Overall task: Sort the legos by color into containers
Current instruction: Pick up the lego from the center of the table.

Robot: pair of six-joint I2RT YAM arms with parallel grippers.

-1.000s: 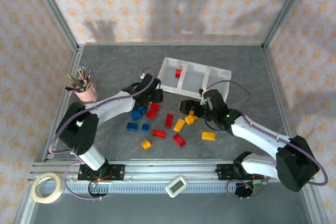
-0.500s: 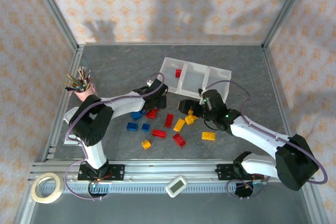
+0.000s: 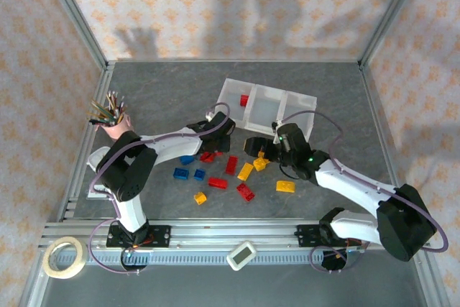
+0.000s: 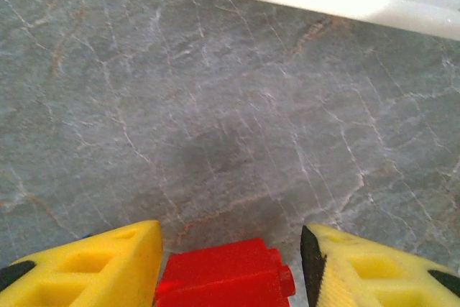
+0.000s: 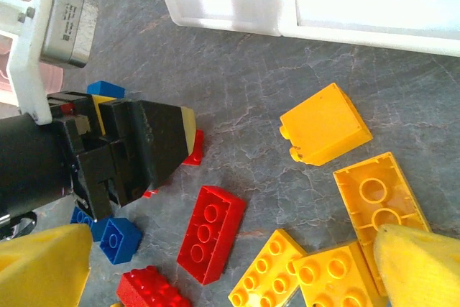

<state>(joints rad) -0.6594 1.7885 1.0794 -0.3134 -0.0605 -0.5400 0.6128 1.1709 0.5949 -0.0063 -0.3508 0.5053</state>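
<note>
L jaws shifted right since prev, apart astride red brick (image 4: 223, 275); R jaws wide apart, unmoved.

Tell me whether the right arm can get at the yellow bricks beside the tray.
Probably yes: the right gripper hangs open right over the yellow bricks, with nothing between them.

Tray (image 3: 269, 88) sits far centre on the table (image 3: 158, 91), with one brick (image 3: 244, 100) in its left compartment. Loose bricks (image 3: 218, 182) lie scattered on the table before the tray. Cup of pencils (image 3: 118, 129) stands well left of them. Roll of tape (image 3: 63, 257) lies at the near left corner.
</note>
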